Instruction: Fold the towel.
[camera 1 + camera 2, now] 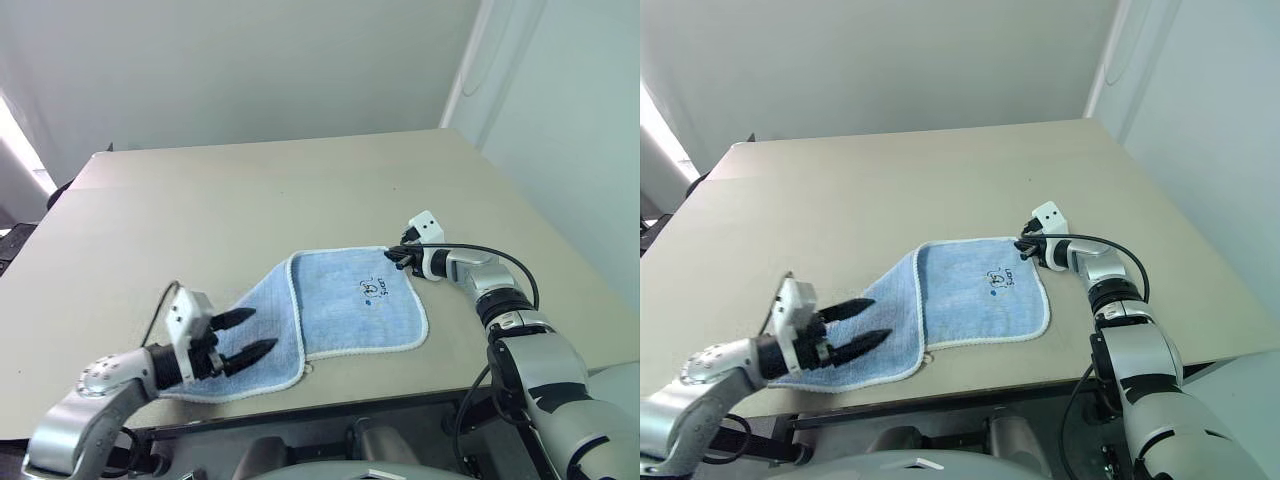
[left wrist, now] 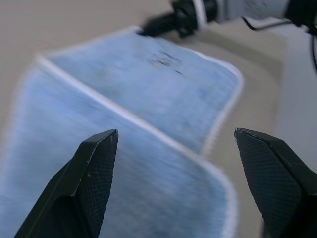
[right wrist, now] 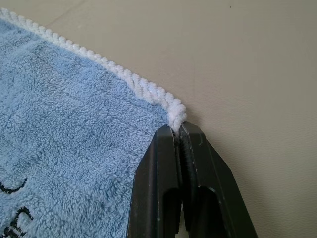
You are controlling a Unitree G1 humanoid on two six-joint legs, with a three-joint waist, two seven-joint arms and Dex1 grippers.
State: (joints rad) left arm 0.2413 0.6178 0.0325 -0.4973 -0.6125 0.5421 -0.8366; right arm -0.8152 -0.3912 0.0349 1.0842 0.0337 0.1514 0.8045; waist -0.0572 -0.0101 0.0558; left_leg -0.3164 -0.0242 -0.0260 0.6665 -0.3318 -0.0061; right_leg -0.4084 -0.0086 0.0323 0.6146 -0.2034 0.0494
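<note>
- The left gripper (image 1: 248, 335) hangs over the towel's near left part, fingers spread wide with nothing between them.
- The towel (image 1: 345, 305) lies near the front edge of the desk (image 1: 250, 200), one flap already doubled over at its left side so a white edging line runs across the blue.
- It looks light and limp, soft terry that will sag and drape from wherever it is pinched; my guess is that it slides easily on the smooth desk. The corners and the stitched edging look like the firmest places to take hold.
- The right gripper (image 3: 178, 130) is clamped tight on the towel's far right corner, right on the white edging.
- Count: one towel, one printed emblem (image 1: 375, 289) on it, two grippers, one desk.
</note>
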